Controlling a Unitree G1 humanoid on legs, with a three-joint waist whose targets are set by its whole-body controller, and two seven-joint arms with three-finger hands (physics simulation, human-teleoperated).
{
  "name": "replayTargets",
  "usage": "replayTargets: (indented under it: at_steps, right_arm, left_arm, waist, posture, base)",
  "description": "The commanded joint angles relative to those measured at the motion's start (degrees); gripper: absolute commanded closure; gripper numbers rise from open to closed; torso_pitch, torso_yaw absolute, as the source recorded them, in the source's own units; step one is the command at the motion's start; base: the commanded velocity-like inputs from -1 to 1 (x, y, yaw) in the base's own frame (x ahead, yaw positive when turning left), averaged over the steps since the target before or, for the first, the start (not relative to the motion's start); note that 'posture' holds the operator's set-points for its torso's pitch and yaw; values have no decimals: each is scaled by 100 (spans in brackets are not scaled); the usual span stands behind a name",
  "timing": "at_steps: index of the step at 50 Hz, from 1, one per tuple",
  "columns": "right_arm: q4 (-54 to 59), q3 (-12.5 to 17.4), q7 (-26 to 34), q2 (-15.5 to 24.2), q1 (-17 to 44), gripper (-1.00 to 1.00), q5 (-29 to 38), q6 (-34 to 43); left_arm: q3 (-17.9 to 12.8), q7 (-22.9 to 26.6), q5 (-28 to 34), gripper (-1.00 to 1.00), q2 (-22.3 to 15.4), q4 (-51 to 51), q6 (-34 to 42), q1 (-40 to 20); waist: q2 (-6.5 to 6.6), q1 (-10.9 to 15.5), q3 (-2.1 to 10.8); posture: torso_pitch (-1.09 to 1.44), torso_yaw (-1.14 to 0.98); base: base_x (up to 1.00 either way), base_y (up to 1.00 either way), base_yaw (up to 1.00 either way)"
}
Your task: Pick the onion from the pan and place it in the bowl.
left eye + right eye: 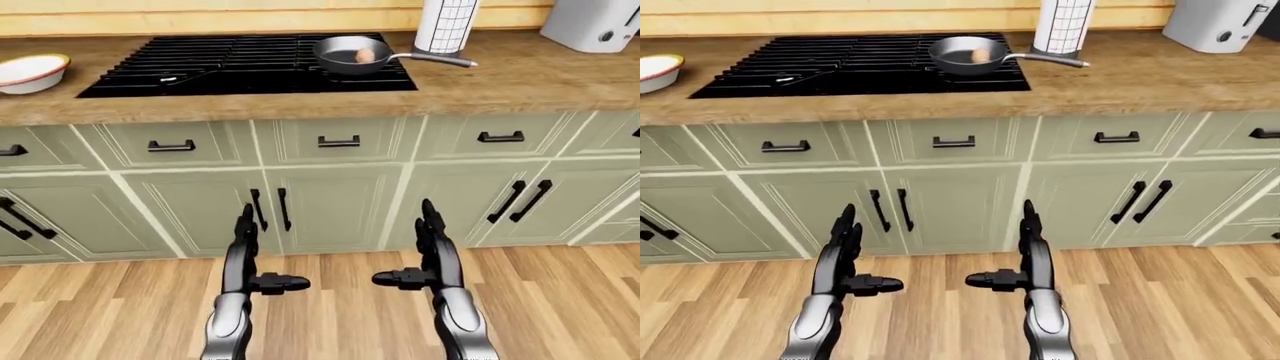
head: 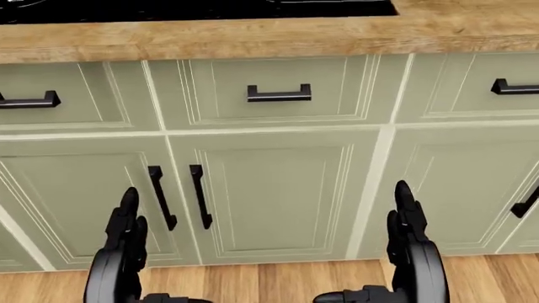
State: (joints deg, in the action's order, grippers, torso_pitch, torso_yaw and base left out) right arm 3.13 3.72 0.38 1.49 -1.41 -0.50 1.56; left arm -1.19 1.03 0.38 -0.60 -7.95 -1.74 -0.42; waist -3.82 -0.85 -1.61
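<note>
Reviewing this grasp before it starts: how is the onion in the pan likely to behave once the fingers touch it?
The onion looks small and round, so it may roll across the pan if nudged. Its smooth skin could slip between three fingers. The pan's raised rim should probably keep it from escaping onto the stove.

Sage-green cabinets with black handles under a wooden counter, plank floor, yellow wall.

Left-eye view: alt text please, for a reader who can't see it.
An onion sits in a grey pan on a black stove, with a bowl far left on the wooden counter. Below, both open hands, left hand and right hand, hang before green cabinets.
</note>
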Motion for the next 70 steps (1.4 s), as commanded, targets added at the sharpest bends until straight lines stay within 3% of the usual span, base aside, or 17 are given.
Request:
replayTargets:
  at_steps: [1,4,7,9,17,20,22,32,42,46,47,49,56,61,65,66,70]
  right_arm:
    - [-197,-71,9,-24,129,-100,2,-223]
    - [-186,-54,38,-16,128,-100,-49,-242]
    - [-155,-54,41,-21,136,-100,-67,-274]
    - [-126,-26,33,-2,155,-100,-76,-264]
    - [-47,98,-56,40,246,-100,-149,-260]
    - [-675,139,-31,7,367,-100,-543,263]
    - [-982,246,-275,171,728,-100,-428,842]
    - [-379,896,-50,1435,3398,-100,-1121,3264]
    - [1054,581,654,2154,5750,-100,-629,4093]
    - [1157,544,753,2140,5966,-100,-467,4114]
    - [1130,525,780,2141,5982,-100,-418,4145]
    - [1014,542,817,2141,6046,-100,-374,4267]
    - [905,535,941,2163,6209,-100,-211,4450]
    - [963,553,994,2155,6254,-100,-160,4438]
    - [982,447,982,2138,6179,-100,3,4330]
    - [1056,501,1028,2137,6251,-100,-19,4347]
    - [1077,516,1060,2133,6319,-100,11,4380]
  left_arm:
    - [-76,-27,-12,-100,-49,239,-154,-99]
    - [-70,-26,-12,-100,-43,234,-160,-96]
    - [-74,-18,-29,-100,-45,278,-123,-87]
    - [-87,-17,-40,-100,-51,254,-126,-104]
    - [-91,3,-105,-100,-47,309,47,-164]
    - [-274,-54,-472,-100,-73,488,628,-448]
    - [-278,-54,-568,-100,-163,956,1151,-708]
    - [-495,-30,-783,-100,-844,840,3347,-3115]
    - [-767,-382,-1135,-100,-1409,-501,4267,-5430]
    - [-755,-463,-1179,-100,-1519,-502,4405,-5659]
    - [-745,-471,-1186,-100,-1538,-436,4456,-5674]
    - [-757,-493,-1205,-100,-1575,-311,4560,-5714]
    - [-772,-541,-1241,-100,-1634,-101,4714,-5754]
    - [-770,-567,-1248,-100,-1655,-59,4798,-5820]
    - [-730,-571,-1235,-100,-1608,-22,4773,-5778]
    - [-710,-572,-1197,-100,-1609,-12,4743,-5738]
    - [-742,-568,-1162,-100,-1632,-61,4763,-5806]
  waist:
    - [-4,21,46]
    - [132,-23,-19]
    - [955,-92,-5]
    - [730,-27,-92]
    - [318,126,-6]
    - [15,185,86]
    - [158,179,78]
    - [282,129,284]
    - [299,89,223]
    - [302,90,200]
    - [320,89,352]
    - [338,100,134]
    - [281,101,92]
    - [385,87,177]
    - [721,37,35]
    - [616,46,47]
    - [697,87,85]
  posture:
    - [0,0]
    - [0,0]
    - [0,0]
    - [0,0]
    - [0,0]
    - [0,0]
    - [0,0]
    - [0,0]
    - [0,0]
    - [0,0]
    - [0,0]
    - [0,0]
    - [0,0]
    - [0,0]
    - [0,0]
    - [0,0]
    - [0,0]
  base:
    - [0,100,0]
    - [0,67,0]
    - [0,2,0]
    - [0,0,0]
    - [0,0,0]
    - [0,0,0]
    - [0,0,0]
    - [0,0,0]
    - [0,0,0]
    - [0,0,0]
    - [15,0,0]
    - [22,0,0]
    - [19,0,0]
    - [15,0,0]
    - [28,0,0]
    - [28,0,0]
    - [28,0,0]
